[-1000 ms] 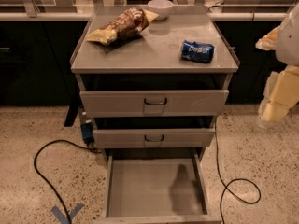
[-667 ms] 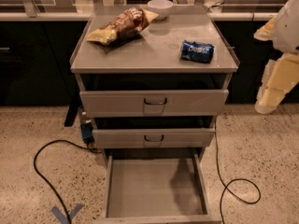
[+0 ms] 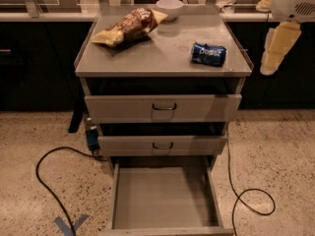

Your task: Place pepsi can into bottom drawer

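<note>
The pepsi can is blue with white lettering and lies on its side near the right front of the grey cabinet top. The bottom drawer is pulled out, and its flat grey floor holds nothing. My gripper, cream-coloured, hangs from the white arm at the upper right. It is to the right of the cabinet edge, apart from the can and well above it.
A brown-yellow chip bag and a white bowl sit at the back of the cabinet top. The two upper drawers stand slightly out. Black cables loop on the speckled floor on both sides. A blue tape mark lies at the front left.
My arm and gripper have moved back and slightly left, staying at about the same height well above the cabinet top. The can, bag and drawers have not moved.
</note>
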Controlling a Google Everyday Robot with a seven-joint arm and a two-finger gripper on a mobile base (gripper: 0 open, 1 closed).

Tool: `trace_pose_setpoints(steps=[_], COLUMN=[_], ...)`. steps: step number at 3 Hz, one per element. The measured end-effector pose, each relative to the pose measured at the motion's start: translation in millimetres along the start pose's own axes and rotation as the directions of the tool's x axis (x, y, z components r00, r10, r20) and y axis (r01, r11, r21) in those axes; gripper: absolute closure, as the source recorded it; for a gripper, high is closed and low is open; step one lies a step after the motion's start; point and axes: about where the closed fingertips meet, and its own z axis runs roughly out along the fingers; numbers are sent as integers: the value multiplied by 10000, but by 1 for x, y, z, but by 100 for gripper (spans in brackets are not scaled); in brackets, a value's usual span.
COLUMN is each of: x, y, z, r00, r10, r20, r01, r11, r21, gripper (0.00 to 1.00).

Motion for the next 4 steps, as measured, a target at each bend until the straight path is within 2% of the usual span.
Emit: trace_pose_setpoints(steps=[1, 2, 3, 4], x=[-6, -19, -25, -25], y=[-43, -73, -90, -93], z=[35, 77, 75, 79], r00=[9985, 9892, 9839, 9828], r10=[-294, -206, -224, -137], r20=[465, 1451, 1776, 1843], r01=[292, 219, 168, 67], r11=[9996, 9997, 9993, 9992], r21=[56, -78, 326, 386], gripper=[0, 0, 0, 0])
